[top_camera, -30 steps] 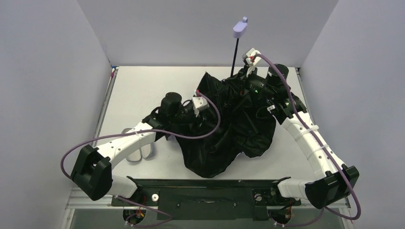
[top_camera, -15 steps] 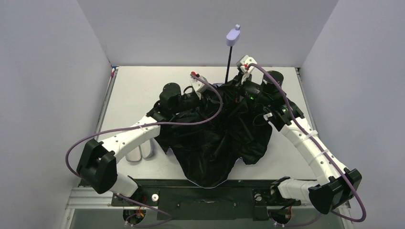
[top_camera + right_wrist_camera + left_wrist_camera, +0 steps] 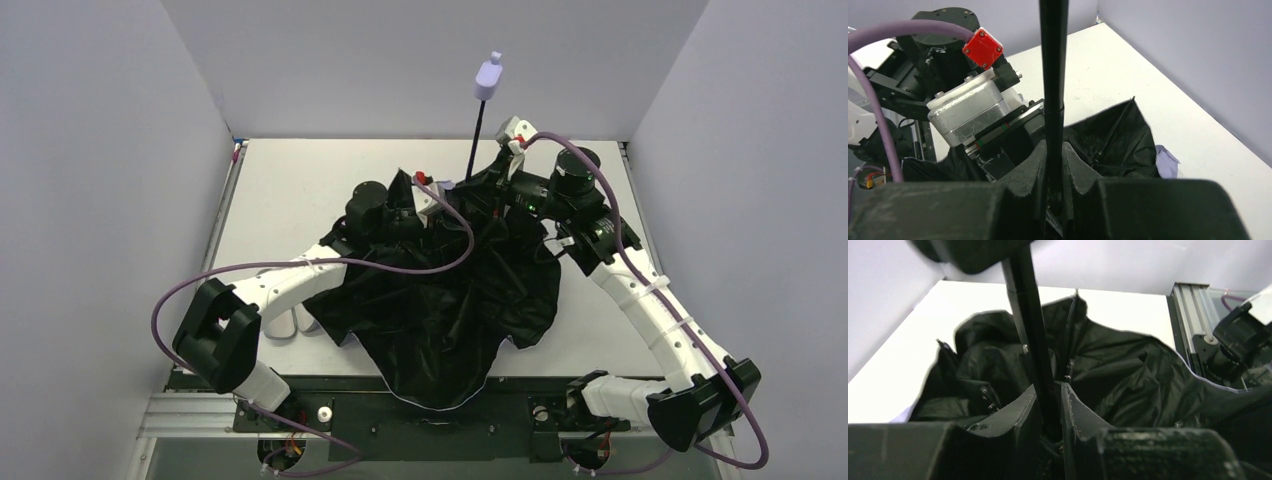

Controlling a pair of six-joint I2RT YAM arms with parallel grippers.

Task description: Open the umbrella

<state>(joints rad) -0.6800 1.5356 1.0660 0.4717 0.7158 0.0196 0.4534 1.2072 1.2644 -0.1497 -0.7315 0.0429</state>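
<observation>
The umbrella (image 3: 450, 310) lies upside down on the table with its black lining up and the canopy partly spread. Its thin black shaft (image 3: 477, 135) rises to the small lavender handle (image 3: 489, 76). My left gripper (image 3: 452, 195) is shut on the shaft low down, seen in the left wrist view (image 3: 1049, 402) with the shaft (image 3: 1030, 325) running up between the fingers. My right gripper (image 3: 488, 192) is shut on the same shaft from the other side (image 3: 1054, 155), the shaft (image 3: 1053, 60) standing upright. A strip of lavender fabric (image 3: 1166, 161) shows past the canopy edge.
A small flat whitish pouch (image 3: 298, 322) lies on the table under the left forearm. Grey walls close in the table (image 3: 290, 180) on three sides. The black rail (image 3: 330, 395) with the arm bases runs along the near edge. The left arm's cable (image 3: 440, 255) loops over the canopy.
My left gripper has moved back and right to the shaft and closed on it. The canopy has spread wider to the left. The handle has shifted slightly left, the shaft leaning about as before.
</observation>
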